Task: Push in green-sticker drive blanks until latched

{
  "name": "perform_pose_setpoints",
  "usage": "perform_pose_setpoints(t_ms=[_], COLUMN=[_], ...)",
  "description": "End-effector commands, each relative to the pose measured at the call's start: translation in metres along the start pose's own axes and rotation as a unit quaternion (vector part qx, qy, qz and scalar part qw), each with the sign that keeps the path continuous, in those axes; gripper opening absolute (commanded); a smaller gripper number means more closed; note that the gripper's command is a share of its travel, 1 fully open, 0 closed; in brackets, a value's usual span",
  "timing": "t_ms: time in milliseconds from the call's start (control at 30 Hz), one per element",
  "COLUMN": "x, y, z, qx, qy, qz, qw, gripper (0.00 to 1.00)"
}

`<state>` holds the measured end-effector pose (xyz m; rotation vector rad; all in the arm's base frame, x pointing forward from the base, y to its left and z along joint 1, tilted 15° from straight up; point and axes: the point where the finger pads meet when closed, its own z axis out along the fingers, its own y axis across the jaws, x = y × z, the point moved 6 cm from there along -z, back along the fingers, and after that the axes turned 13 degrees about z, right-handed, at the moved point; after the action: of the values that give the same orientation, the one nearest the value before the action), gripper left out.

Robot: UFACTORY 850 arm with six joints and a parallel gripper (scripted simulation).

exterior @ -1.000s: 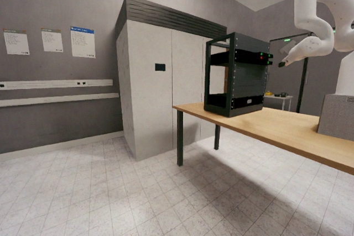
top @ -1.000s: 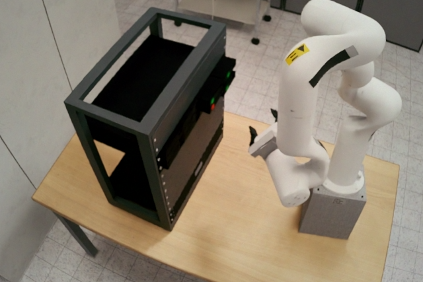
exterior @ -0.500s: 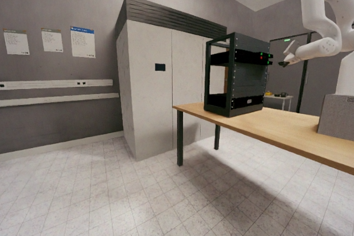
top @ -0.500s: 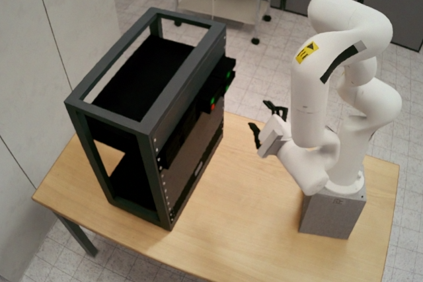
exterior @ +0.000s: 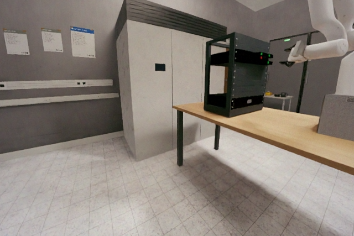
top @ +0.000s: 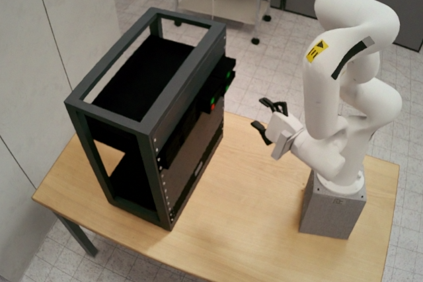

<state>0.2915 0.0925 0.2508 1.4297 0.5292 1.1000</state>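
Observation:
The dark grey rack (top: 150, 170) (exterior: 233, 84) stands upright on the left part of the wooden table (top: 238, 203) (exterior: 285, 130). Black drive blanks (top: 223, 67) (exterior: 248, 56) stick out of its upper front. They carry green stickers (top: 228, 74) (top: 212, 100) (exterior: 261, 53) (exterior: 267, 62) and one red sticker (top: 212, 106) (exterior: 260, 57). My gripper (top: 261, 113) (exterior: 286, 55) is open and empty. It points at the rack's front at about the height of the blanks, a short gap away, touching nothing.
The arm's grey pedestal (top: 331, 211) (exterior: 334, 116) stands on the table's right end. A black unit (exterior: 247, 101) fills the rack's bottom bay. A white cabinet (exterior: 160, 84) stands behind the rack, and a wheeled cart (top: 222, 2) stands on the floor beyond the table.

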Motion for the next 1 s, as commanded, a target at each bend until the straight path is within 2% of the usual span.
perform_pose_setpoints(t_ms=[0,400,967], x=[-0.001,-0.009,-0.013], y=[0.004,0.012,0.015], z=[-0.002,-0.012,-0.019], qx=[0.021,0.057,0.071], qy=[0.036,0.126,0.17], qz=[-0.036,-0.119,-0.157], qw=[0.999,0.983,0.97], gripper=[1.0,1.0,1.0])
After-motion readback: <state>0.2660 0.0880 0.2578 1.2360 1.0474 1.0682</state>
